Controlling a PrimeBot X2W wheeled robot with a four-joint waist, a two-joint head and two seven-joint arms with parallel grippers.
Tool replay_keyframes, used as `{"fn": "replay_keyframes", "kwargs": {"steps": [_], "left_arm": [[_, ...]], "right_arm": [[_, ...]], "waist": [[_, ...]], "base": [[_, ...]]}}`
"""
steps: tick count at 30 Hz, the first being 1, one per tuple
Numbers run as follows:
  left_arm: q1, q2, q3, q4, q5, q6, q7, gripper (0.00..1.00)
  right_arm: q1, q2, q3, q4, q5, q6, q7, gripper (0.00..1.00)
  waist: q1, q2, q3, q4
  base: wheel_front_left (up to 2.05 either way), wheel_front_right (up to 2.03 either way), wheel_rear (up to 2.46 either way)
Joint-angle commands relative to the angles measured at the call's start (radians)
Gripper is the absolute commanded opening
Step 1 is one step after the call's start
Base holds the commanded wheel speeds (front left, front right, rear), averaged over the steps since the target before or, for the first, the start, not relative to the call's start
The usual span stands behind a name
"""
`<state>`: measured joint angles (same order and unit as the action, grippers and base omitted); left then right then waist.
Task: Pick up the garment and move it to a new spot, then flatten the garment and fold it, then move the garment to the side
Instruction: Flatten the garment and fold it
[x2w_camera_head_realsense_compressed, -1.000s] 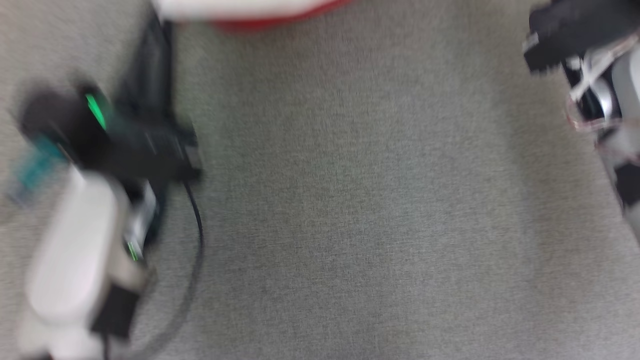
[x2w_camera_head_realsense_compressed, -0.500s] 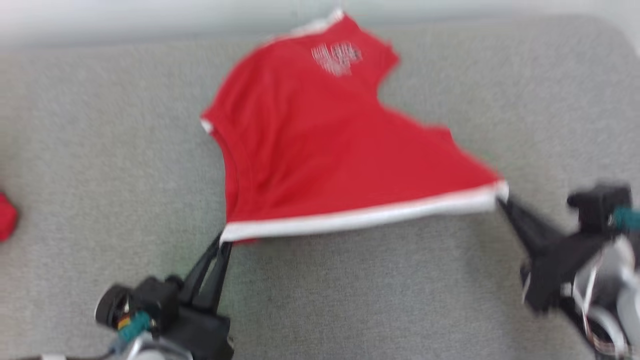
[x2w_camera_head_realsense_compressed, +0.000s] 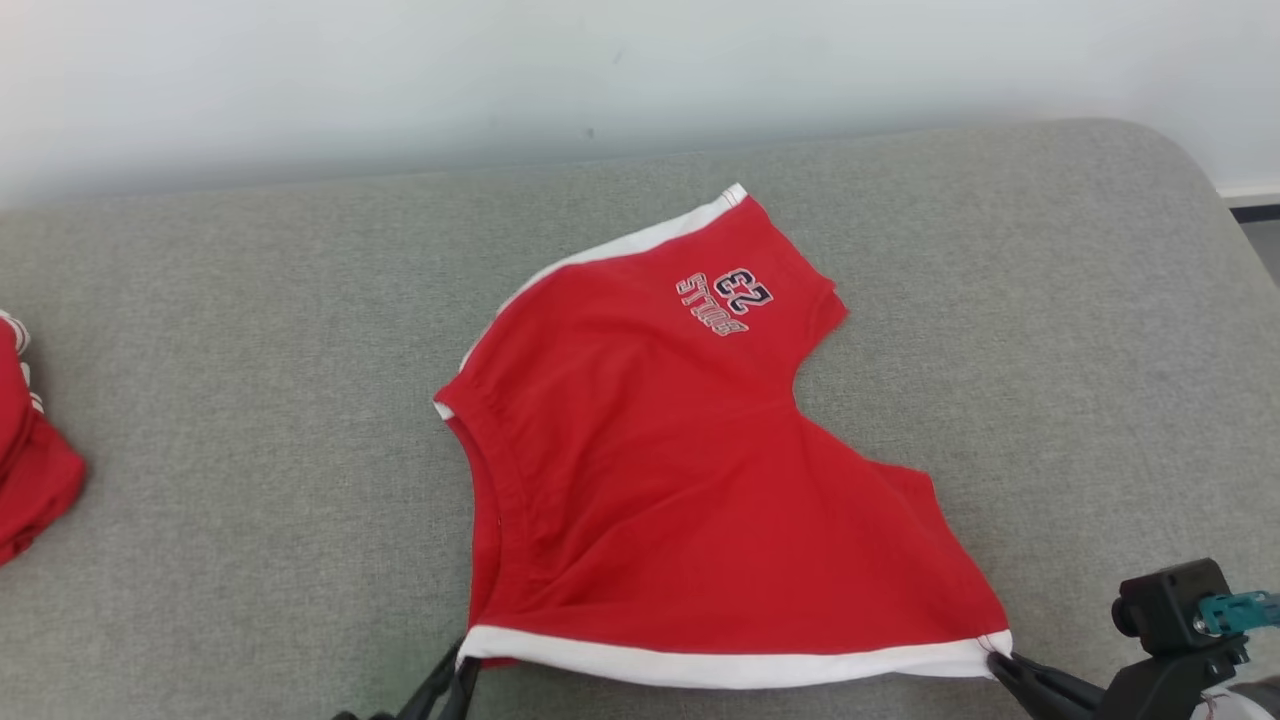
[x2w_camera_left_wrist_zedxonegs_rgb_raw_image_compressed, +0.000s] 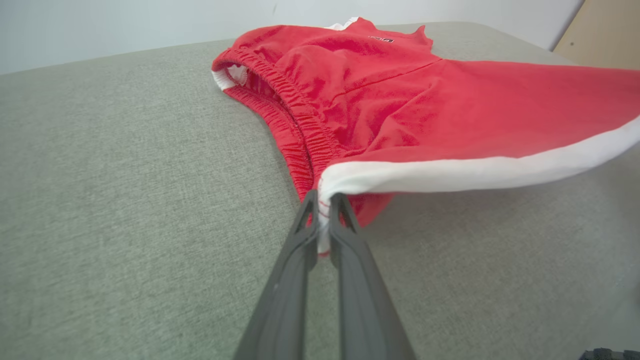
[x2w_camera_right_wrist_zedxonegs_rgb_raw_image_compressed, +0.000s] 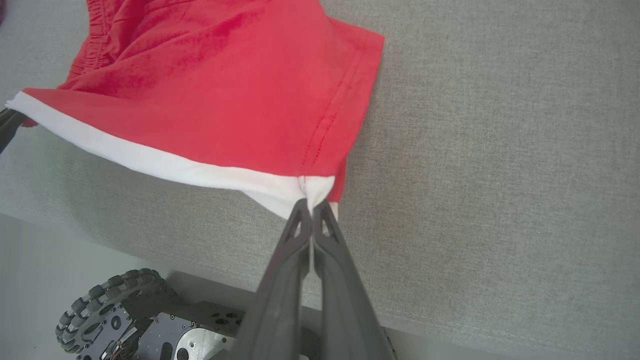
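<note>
You had the red shorts (x2w_camera_head_realsense_compressed: 680, 480) spread on the grey cushion (x2w_camera_head_realsense_compressed: 240, 380), the printed leg toward the wall. Your left gripper (x2w_camera_left_wrist_zedxonegs_rgb_raw_image_compressed: 324, 212) was clamped on the white-striped corner by the elastic waistband. Your right gripper (x2w_camera_right_wrist_zedxonegs_rgb_raw_image_compressed: 311, 207) was pinched tight on the stripe's other corner, so the stripe was stretched taut between them, raised off the cushion.

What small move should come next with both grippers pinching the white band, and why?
Probably lower both, keeping the pull. The left gripper and right gripper are shut on the ends of the white band, taut above the grey cushion while the far part of the red shorts lies on it; setting it down would finish flattening.
</note>
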<state>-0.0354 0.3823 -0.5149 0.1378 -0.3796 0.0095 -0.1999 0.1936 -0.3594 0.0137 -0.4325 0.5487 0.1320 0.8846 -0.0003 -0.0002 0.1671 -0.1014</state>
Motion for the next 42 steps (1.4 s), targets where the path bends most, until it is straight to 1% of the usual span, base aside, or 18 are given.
{"fn": "replay_keyframes", "kwargs": {"steps": [1, 3, 6, 7, 8, 9, 15, 20, 24, 28, 30, 37, 42], "left_arm": [[0.010, 0.002, 0.001, -0.011, -0.003, 0.002, -0.001, 0.00], [0.031, 0.000, -0.004, -0.041, -0.016, 0.002, 0.004, 0.00], [0.024, -0.011, -0.012, -0.070, -0.019, -0.008, 0.001, 0.00], [0.009, -0.016, -0.016, -0.074, -0.016, -0.010, 0.005, 0.00], [-0.006, -0.023, -0.020, -0.077, -0.017, -0.013, 0.010, 0.00], [-0.025, -0.027, -0.022, -0.078, -0.017, -0.018, 0.015, 0.00], [-0.169, -0.071, -0.029, -0.051, -0.013, -0.029, 0.064, 0.00], [-0.304, -0.112, -0.014, -0.006, -0.010, -0.010, 0.112, 0.00], [-0.397, -0.147, -0.003, 0.047, -0.008, 0.014, 0.140, 0.00], [-0.485, -0.184, 0.015, 0.107, -0.010, 0.034, 0.142, 0.00], [-0.522, -0.203, 0.016, 0.140, -0.010, 0.037, 0.145, 0.00], [-0.618, -0.247, 0.011, 0.234, -0.016, 0.046, 0.154, 0.00], [-0.671, -0.270, 0.003, 0.282, -0.024, 0.041, 0.172, 0.00]], "right_arm": [[0.008, 0.003, -0.007, -0.007, -0.008, -0.002, 0.004, 0.00], [0.005, 0.016, -0.023, -0.032, -0.020, -0.002, 0.007, 0.00], [-0.051, 0.014, -0.024, -0.030, -0.016, -0.002, -0.015, 0.00], [-0.082, 0.008, -0.012, -0.018, 0.006, -0.002, -0.030, 0.00], [-0.115, -0.014, -0.005, 0.002, 0.008, -0.002, -0.045, 0.00], [-0.149, -0.045, 0.010, 0.026, 0.005, -0.002, -0.055, 0.00], [-0.423, -0.155, 0.120, 0.222, 0.027, -0.002, -0.150, 0.00], [-0.672, -0.202, 0.233, 0.401, 0.018, -0.002, -0.232, 0.00], [-0.836, -0.216, 0.309, 0.553, 0.012, -0.002, -0.292, 0.00], [-0.971, -0.212, 0.366, 0.695, 0.004, -0.002, -0.359, 0.00], [-1.031, -0.211, 0.389, 0.755, -0.001, -0.002, -0.388, 0.00], [-1.193, -0.193, 0.469, 0.918, -0.013, -0.002, -0.471, 0.00], [-1.272, -0.184, 0.500, 1.018, -0.024, -0.002, -0.516, 0.00]], "waist": [[0.0003, 0.0002, -0.002, 0.004], [0.0003, 0.0002, -0.002, 0.012], [0.0003, 0.0002, 0.001, 0.024], [0.0003, 0.0002, 0.004, 0.028], [0.0003, 0.0002, 0.007, 0.033], [0.0003, 0.0002, 0.012, 0.037], [0.0003, 0.0002, 0.063, 0.078], [0.0003, 0.0002, 0.125, 0.121], [0.0003, 0.0002, 0.171, 0.161], [0.0003, 0.0002, 0.209, 0.196], [0.0003, 0.0002, 0.224, 0.211], [0.0003, 0.0002, 0.259, 0.241], [0.0003, 0.0002, 0.275, 0.253]], "base": [[0.00, 0.00, 0.00], [0.00, 0.00, 0.00], [0.00, 0.00, 0.00], [0.00, 0.00, 0.00], [0.00, 0.00, 0.00], [0.00, 0.00, 0.00], [0.00, 0.00, 0.00], [0.00, 0.00, 0.00], [0.00, 0.00, 0.00], [0.00, 0.00, 0.00], [0.00, 0.00, 0.00], [0.00, 0.00, 0.00], [0.00, 0.00, 0.00]]}}
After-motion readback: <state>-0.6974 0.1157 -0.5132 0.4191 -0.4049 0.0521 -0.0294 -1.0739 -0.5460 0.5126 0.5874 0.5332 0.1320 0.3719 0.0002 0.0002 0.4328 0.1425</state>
